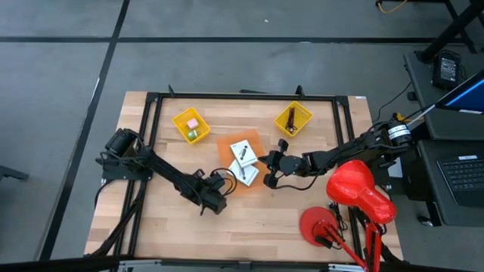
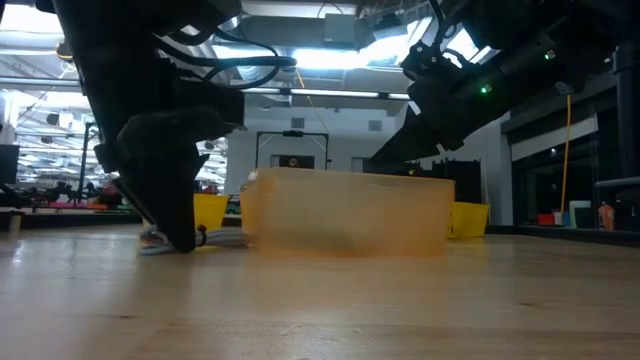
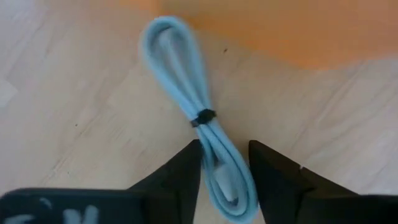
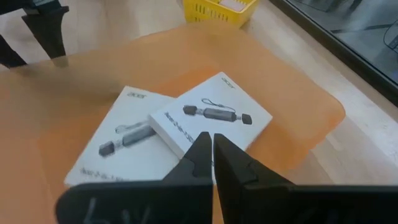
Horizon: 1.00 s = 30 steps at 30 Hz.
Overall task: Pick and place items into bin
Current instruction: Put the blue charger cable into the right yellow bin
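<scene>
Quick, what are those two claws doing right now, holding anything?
Left gripper: fingers either side of the light blue cable; grip cannot be told.
Right gripper: shut, empty, above the white boxes.

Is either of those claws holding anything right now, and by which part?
The left gripper straddles one end of a bundled light-blue cable; whether it grips yet cannot be told. The right gripper holds nothing.

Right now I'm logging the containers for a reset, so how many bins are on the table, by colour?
Yellow bins: 2 (one, other)
Orange bin: 1
Total: 3
</scene>
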Each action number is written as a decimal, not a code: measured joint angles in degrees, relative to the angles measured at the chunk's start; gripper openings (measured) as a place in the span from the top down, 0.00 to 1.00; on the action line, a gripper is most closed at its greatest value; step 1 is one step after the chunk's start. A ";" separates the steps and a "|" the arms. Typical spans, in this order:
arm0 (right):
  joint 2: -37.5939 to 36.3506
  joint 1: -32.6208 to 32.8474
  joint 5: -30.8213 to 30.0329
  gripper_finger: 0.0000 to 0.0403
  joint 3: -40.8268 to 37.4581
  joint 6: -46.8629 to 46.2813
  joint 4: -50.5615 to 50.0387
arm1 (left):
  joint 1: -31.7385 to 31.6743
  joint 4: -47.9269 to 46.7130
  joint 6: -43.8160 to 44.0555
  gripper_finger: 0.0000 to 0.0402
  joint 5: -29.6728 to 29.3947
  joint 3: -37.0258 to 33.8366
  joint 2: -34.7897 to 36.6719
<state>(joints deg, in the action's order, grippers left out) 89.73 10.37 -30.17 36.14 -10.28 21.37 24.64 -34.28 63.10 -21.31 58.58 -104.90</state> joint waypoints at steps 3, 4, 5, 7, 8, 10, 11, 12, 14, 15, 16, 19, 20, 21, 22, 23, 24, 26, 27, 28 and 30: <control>-0.02 0.00 0.00 1.00 0.00 0.00 0.00 | -0.04 -0.12 -1.14 0.74 0.82 -0.01 -0.02; -0.02 0.00 -0.02 1.00 0.00 0.00 -0.02 | -0.04 -0.44 -1.60 0.77 1.17 0.01 0.10; -0.02 0.00 0.00 1.00 0.00 0.00 0.00 | -0.04 -1.37 -1.78 0.79 1.44 -0.01 0.42; -0.01 0.00 0.00 1.00 0.00 0.00 -0.02 | 0.05 -3.99 -1.70 0.83 1.57 -0.17 1.26; 0.00 0.00 -0.02 1.00 0.00 0.00 -0.02 | 0.06 -5.59 -1.64 0.85 1.62 -0.25 1.75; 0.00 0.00 -0.01 1.00 0.00 0.00 -0.02 | 0.07 -8.52 -1.51 0.89 2.06 -0.45 3.15; 0.00 0.00 -0.02 1.00 0.00 0.00 -0.02 | 0.07 -9.52 -1.20 0.90 2.04 -0.45 3.99; -0.01 0.00 -0.02 1.00 0.00 0.00 -0.02 | 0.07 -10.56 -0.74 0.91 1.92 -0.43 4.93; -0.01 -0.01 -0.02 1.00 0.00 0.02 -0.01 | 0.25 -13.03 -0.10 0.92 1.34 -0.34 6.74; -0.02 0.00 -0.02 1.00 0.00 0.02 -0.03 | 0.45 -13.86 -0.04 0.93 0.82 -0.34 7.52; -0.02 0.00 -0.02 1.00 0.00 0.02 -0.07 | 0.74 -14.48 -0.15 0.93 0.27 -0.34 8.43; 0.00 -0.02 -0.02 1.00 0.00 0.06 -0.09 | 2.04 -15.15 -1.21 0.93 -0.84 -0.34 11.62; -0.02 0.00 -0.02 1.00 0.00 0.07 -0.09 | 2.59 -15.33 -1.53 0.93 -1.48 -0.34 12.82; -0.01 -0.01 -0.02 1.00 0.00 0.07 -0.11 | 3.16 -15.44 -1.91 0.93 -2.13 -0.34 14.07; -0.01 -0.01 -0.02 1.00 0.00 0.07 -0.18 | 3.72 -15.44 -2.32 0.93 -2.83 -0.33 15.44; 0.00 -0.02 -0.02 1.00 0.00 0.09 -0.22 | 4.33 -15.43 -2.92 0.93 -3.58 -0.31 16.80; -0.01 -0.01 -0.04 1.00 0.00 0.09 -0.22 | 4.97 -15.45 -3.58 0.93 -4.54 -0.30 18.22; -0.02 -0.02 -0.04 1.00 0.00 0.07 -0.22 | 6.26 -15.43 -5.66 0.93 -6.88 -0.26 20.90; -0.02 0.00 -0.04 1.00 0.00 0.07 -0.22 | 6.97 -15.43 -6.91 0.93 -8.43 -0.26 22.26; 0.00 0.00 -0.04 1.00 0.00 0.10 -0.22 | 7.54 -15.41 -8.41 0.93 -9.92 -0.26 23.55; -0.02 -0.02 -0.04 1.00 0.00 0.09 -0.22 | 8.54 -15.39 -11.70 0.93 -13.24 -0.23 26.20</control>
<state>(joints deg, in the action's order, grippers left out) 89.72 10.35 -30.22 36.14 -10.19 21.15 33.18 -49.67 51.41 -34.55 58.35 -78.70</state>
